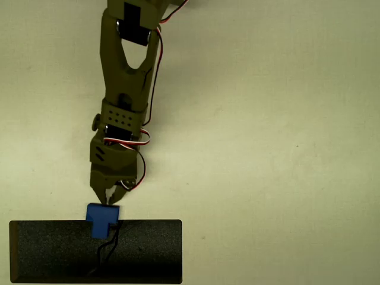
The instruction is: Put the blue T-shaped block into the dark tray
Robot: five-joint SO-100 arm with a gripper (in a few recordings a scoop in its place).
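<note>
Overhead view: arm reaches down-frame; end effector (109,202) pinches blue T-shaped block (102,218) over dark tray (53,252) rim.

Lab-like bench: bare cream tabletop (285,119) under a wired arm (124,89).

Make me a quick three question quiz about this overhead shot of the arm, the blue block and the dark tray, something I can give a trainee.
1. True or false: the blue T-shaped block lies wholly inside the dark tray.
2. Multiple choice: in the overhead view, the gripper is (a) at the block's top edge, (b) far right of the tray, (c) over the tray's lower rim.
3. Fill in: the block sits across the tray's ____ rim.

Key
1. False: it straddles the rim, part over the tray, part over the pale table.
2. a
3. Top, near the tray's middle.
</note>
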